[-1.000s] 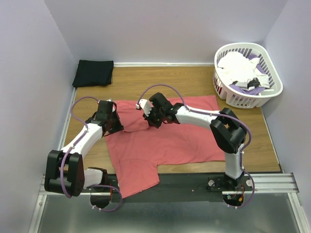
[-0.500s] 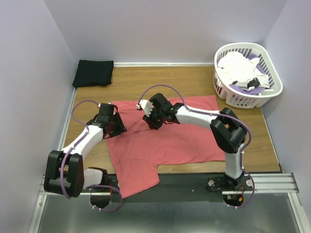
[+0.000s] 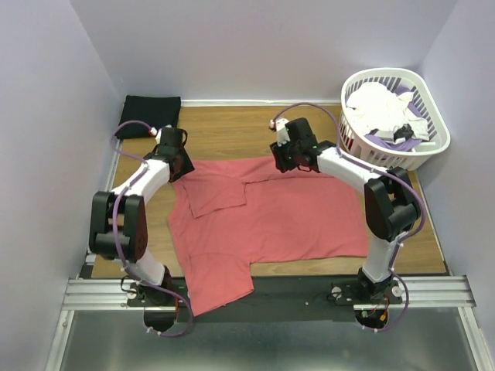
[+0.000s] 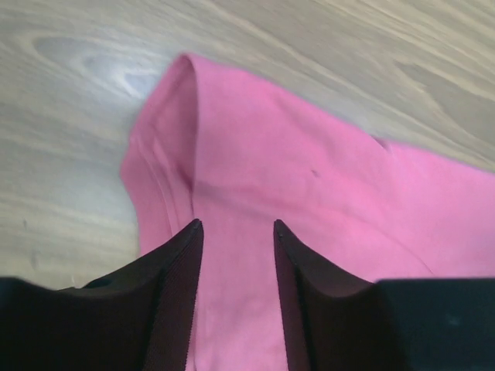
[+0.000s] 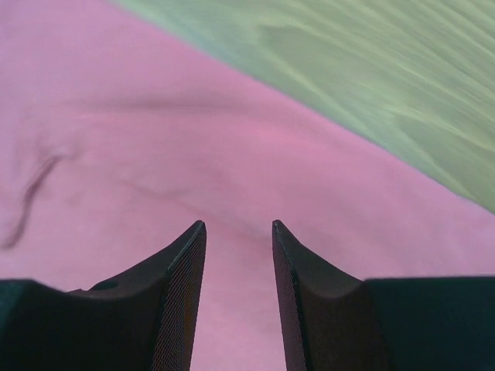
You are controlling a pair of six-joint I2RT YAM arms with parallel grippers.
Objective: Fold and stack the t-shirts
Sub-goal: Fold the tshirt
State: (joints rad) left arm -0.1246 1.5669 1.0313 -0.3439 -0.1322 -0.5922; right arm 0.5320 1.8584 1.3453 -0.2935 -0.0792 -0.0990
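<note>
Coral-red cloth t-shirt [image 3: 286, 220] and black cloth t-shirt [image 3: 148, 116] are lying on the brown wooden surface [image 3: 232, 131], two shirts. Left claw [image 4: 236, 226] and right claw [image 5: 238, 226] are hanging open over the red one.

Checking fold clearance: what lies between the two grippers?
Only the coral-red shirt, its far edge running from the left gripper to the right gripper; the top view shows it.

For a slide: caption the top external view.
Two arms at the far edge of a spread coral-red t-shirt; folded black t-shirt in the far-left corner.

Coral-red t-shirt [image 3: 263, 220] lies spread out; black t-shirt [image 3: 148, 116] folded far-left.
</note>
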